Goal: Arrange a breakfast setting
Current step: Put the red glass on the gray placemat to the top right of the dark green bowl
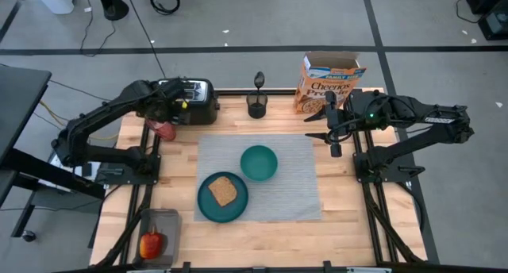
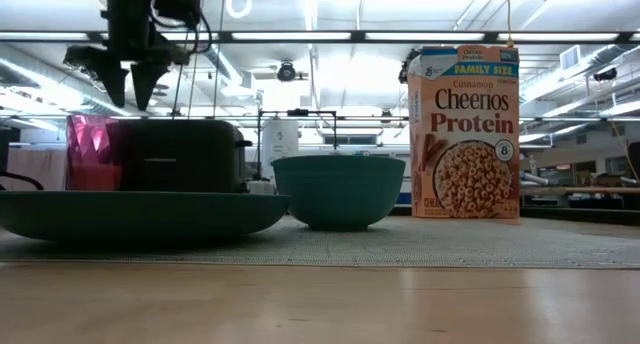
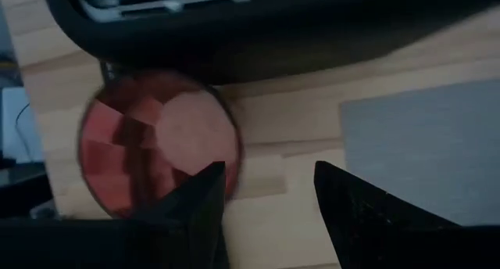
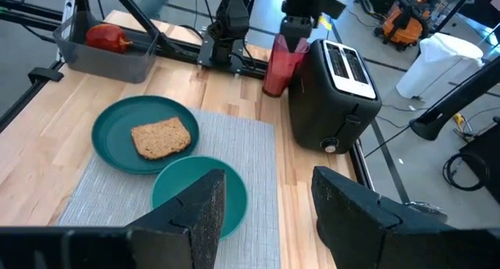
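The left gripper hangs above the translucent pink cup, which stands on the wooden table just beside the black toaster, off the left edge of the grey placemat. In the left wrist view the cup's rim lies directly below and slightly to one side of the fingers, which stand apart with nothing between them; one fingertip overlaps the rim in the picture, though whether it touches the cup is hard to tell from this blurred angle. The low view shows the same gripper raised clear above the cup and toaster, so it probably hovers without contact.

The right gripper waits near the far right corner of the placemat, just in front of the Cheerios box, its fingers moderately parted and empty.

On the placemat the teal plate sits at the near left with the toast slice on it, and the teal bowl stands just beside the plate, toward the far side. The red bell pepper lies in a small tray at the near left corner of the table, well apart from both grippers. A small black cup with an utensil standing in it sits at the far edge, between the toaster and the cereal box.
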